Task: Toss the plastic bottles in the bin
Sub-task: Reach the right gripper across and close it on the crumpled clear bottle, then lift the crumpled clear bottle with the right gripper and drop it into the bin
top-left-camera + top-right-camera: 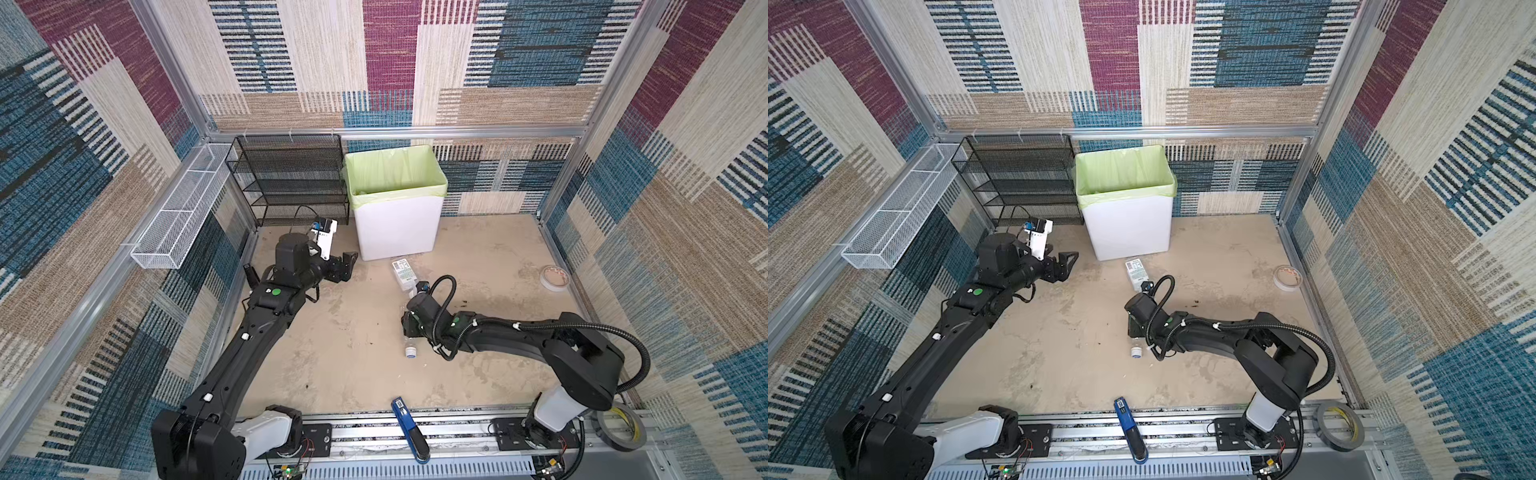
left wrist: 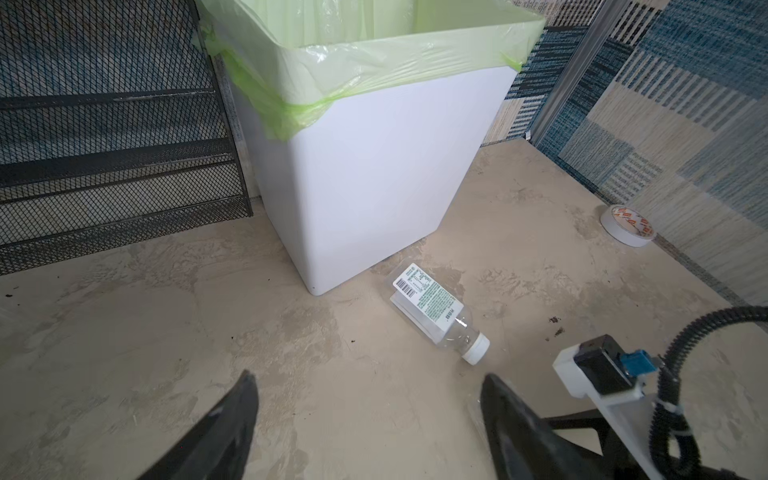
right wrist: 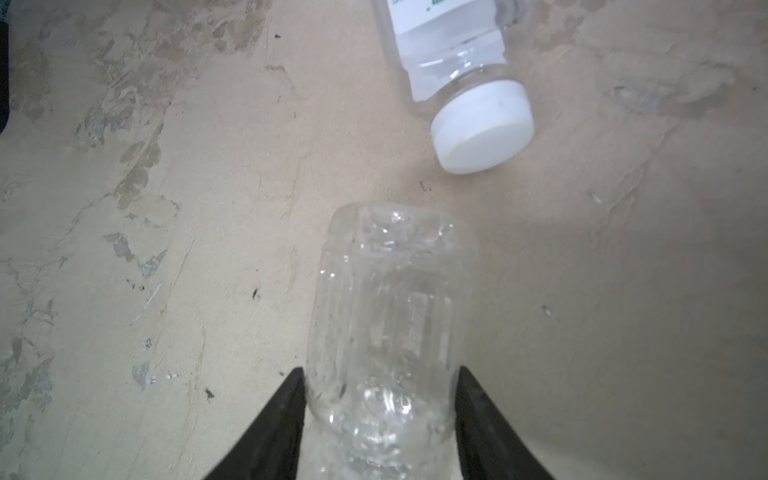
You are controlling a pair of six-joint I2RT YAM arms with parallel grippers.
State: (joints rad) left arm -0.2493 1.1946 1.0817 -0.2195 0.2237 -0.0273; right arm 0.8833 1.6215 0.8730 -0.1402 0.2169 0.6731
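The clear bottle (image 3: pixel 386 299) lies on its side on the bench (image 1: pixel 353 353), near the centre in both top views, its pale cap (image 1: pixel 410 353) pointing toward the lower edge of the frame. The right hand (image 3: pixel 380 370) is closed on it, a black finger pressed against each flank, and by my judgement the bottle has not yet left the bench. Its wall looks thin, ribbed and slick, so a hard squeeze may buckle it and a light one may let it slide out on the lift. Its base sits near the white cap of a labelled bottle (image 2: pixel 432 307), which lies just in front of the bin (image 1: pixel 395 232) in the upper middle; a careless swing could knock that one away. The bin is tall, so a low carry would strike its wall or snag the green liner (image 1: pixel 399 198). The left hand (image 2: pixel 368 376), spread wide and empty, hovers beside the bin's lower left corner, where the two arms might crowd each other.
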